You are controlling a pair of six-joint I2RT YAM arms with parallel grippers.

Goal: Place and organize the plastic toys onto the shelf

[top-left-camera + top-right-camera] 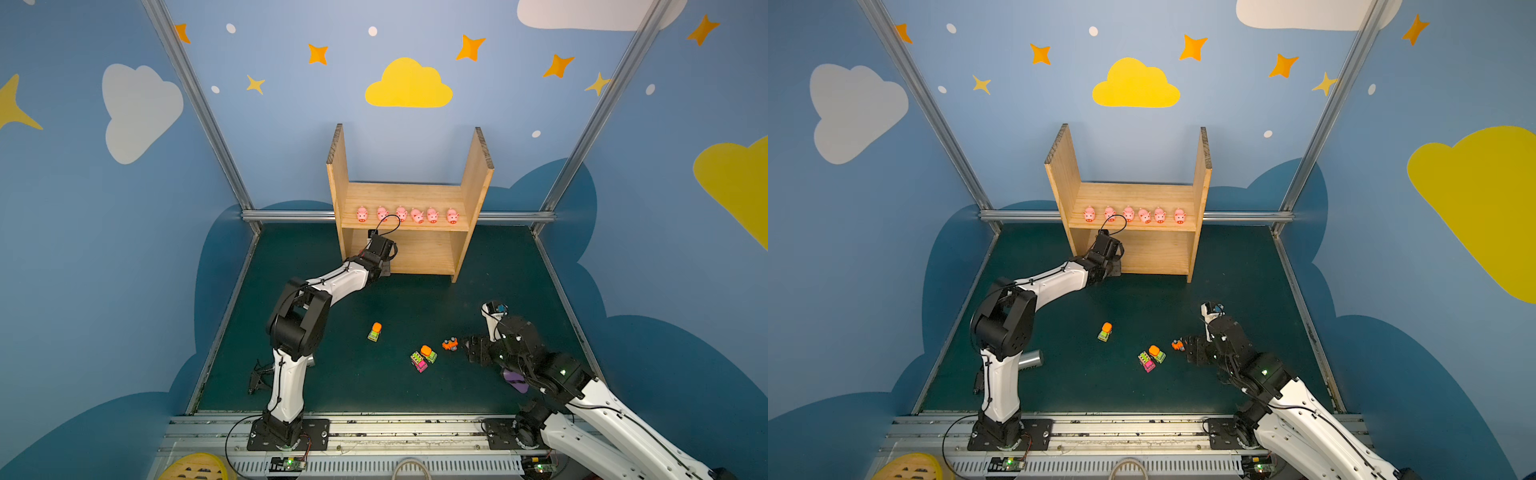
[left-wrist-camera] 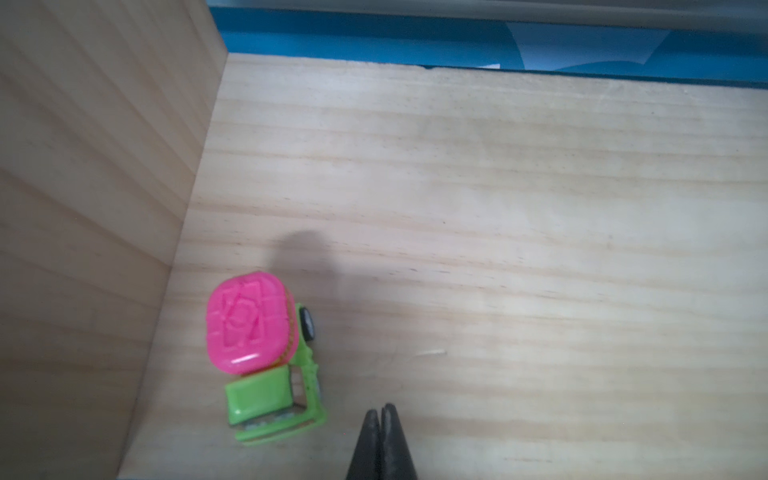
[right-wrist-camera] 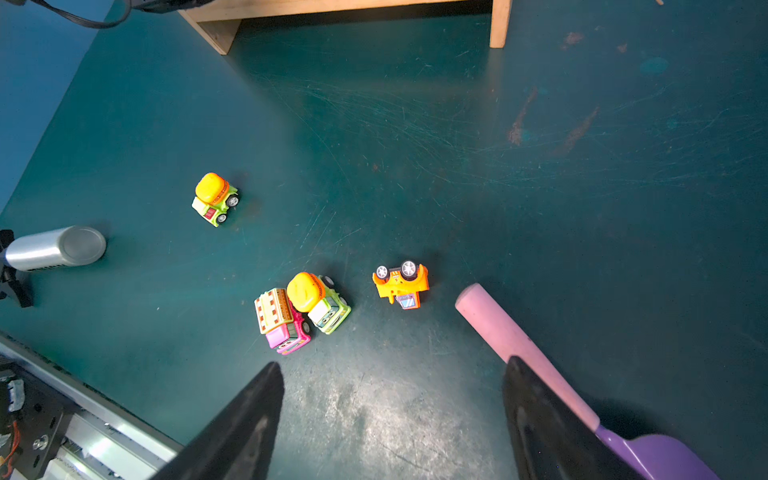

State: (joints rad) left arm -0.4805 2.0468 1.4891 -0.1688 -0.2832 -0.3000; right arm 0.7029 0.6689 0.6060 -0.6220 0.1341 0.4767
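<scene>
The shelf [image 1: 338, 174] is standing at the bench's far edge, with six pigs [image 1: 401, 214] lining the front edge of its upper board. The left gripper [image 2: 380, 415], jaws pressed together and empty, is hovering over the lower board beside a pink-drummed green truck [image 2: 266, 357] sitting in the corner by the side panel. The right gripper [image 3: 392, 363], jaws spread wide, is hanging above four vehicles [image 3: 320, 301] on the bench's nearer half. I am judging them light, hard, slick and apt to roll; gripping across the body sides is looking safest.

Six pigs [image 1: 417, 215] line the shelf's [image 1: 473, 187] upper board; one vehicle [image 2: 266, 357] apparently sits on the lower; four vehicles [image 1: 419, 362] lie on the worktop [image 1: 332, 382] before it.
</scene>
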